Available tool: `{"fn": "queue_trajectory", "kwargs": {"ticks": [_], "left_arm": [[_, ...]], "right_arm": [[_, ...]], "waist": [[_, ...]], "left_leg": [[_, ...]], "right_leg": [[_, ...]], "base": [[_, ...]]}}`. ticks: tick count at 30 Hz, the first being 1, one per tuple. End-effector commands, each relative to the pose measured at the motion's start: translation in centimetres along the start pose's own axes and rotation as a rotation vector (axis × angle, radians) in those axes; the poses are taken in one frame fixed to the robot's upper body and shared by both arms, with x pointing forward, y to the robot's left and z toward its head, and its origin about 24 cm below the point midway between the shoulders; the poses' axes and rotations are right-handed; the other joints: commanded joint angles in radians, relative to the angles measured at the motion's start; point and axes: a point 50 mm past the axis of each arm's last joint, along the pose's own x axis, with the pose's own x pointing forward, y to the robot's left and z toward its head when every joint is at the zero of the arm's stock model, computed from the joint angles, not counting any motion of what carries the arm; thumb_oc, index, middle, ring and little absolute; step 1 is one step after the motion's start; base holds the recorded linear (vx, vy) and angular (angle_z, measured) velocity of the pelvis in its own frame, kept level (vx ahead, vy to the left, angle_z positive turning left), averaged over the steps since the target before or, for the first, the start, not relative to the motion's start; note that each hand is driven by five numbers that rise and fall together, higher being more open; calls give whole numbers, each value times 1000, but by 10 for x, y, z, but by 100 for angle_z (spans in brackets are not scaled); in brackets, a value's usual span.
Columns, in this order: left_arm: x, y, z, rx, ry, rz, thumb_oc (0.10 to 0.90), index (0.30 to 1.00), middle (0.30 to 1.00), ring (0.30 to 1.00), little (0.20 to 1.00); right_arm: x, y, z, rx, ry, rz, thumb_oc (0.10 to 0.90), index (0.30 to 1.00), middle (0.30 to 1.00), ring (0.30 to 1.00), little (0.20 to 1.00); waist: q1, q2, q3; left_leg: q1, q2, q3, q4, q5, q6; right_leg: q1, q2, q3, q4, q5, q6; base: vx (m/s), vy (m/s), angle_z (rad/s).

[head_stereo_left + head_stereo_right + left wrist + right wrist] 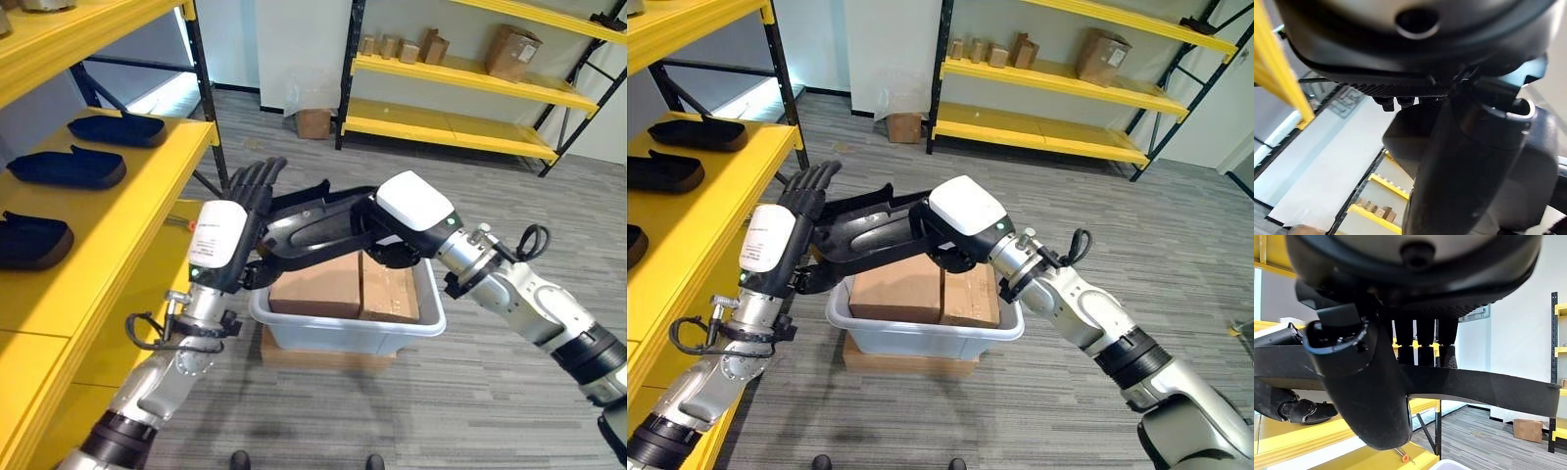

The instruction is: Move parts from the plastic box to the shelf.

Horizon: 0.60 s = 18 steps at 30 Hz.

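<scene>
My right hand holds the long black part (313,230) above the plastic box (353,328), nearly still. My right hand (945,230) curls round one end. My left hand (250,196) is open at the other, not yet holding it.

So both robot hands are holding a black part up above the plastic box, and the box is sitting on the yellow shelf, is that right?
Not quite. The plastic box sits on a flat cardboard piece on the floor, beside the yellow shelf, not on it; the left eye view shows this. And only the right robot hand holds the black part above the box.
</scene>
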Motion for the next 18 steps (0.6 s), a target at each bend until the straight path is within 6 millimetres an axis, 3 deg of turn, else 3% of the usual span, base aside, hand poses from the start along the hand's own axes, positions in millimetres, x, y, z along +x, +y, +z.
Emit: {"fn": "queue_trajectory", "kwargs": {"ticks": [1,18], "left_arm": [[31,21,29,7,-220,160,900,1000,1000,1000,1000],[31,15,36,56,-294,115,900,1000,1000,1000,1000]], "right_arm": [[27,-66,16,-34,-124,-297,400,300,300,300,300],[30,-67,19,-32,-141,-309,400,300,300,300,300]], "waist": [[7,9,-113],[-3,18,-107]], "left_leg": [[71,16,-31,-8,-106,21],[74,14,-26,-8,-106,20]], "right_leg": [[-30,-8,-38,84,-58,35],[-27,-12,-33,77,-54,35]], "base": [[-37,4,0],[-2,1,0]]}}
